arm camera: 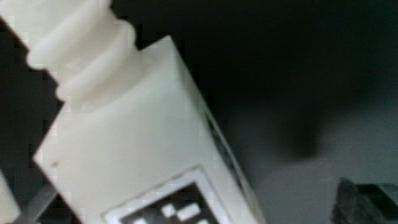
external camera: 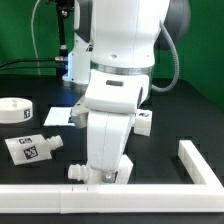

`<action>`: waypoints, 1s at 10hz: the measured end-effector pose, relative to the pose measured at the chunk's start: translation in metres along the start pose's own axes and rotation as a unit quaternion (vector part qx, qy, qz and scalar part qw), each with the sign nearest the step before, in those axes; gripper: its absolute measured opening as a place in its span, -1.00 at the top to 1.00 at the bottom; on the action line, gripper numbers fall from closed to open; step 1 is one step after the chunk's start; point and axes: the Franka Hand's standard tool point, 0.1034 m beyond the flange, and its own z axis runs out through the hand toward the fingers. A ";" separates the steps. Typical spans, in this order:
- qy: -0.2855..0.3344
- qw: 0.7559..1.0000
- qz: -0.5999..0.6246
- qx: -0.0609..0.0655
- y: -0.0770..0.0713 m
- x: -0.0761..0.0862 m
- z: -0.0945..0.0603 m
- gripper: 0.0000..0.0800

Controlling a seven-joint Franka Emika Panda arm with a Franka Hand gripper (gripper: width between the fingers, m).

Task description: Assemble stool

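Observation:
My gripper [external camera: 100, 176] is low over the table, right against the front border rail, and is shut on a white stool leg [arm camera: 134, 120]. In the wrist view the leg fills the picture, with its threaded end and a black-and-white tag showing. In the exterior view only the leg's end [external camera: 76, 172] sticks out toward the exterior view's left. The round white seat [external camera: 14, 110] lies at the far left. A second leg with a tag [external camera: 30, 148] lies on the table left of my gripper. A third leg [external camera: 146, 122] lies behind my arm on the right.
The long white border rail [external camera: 60, 200] runs along the front and turns up at the exterior view's right [external camera: 198, 162]. The marker board [external camera: 60, 115] lies flat behind the arm. My arm hides the table's middle.

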 end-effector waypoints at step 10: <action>-0.009 0.987 0.160 0.032 -0.047 -0.044 -0.029 0.17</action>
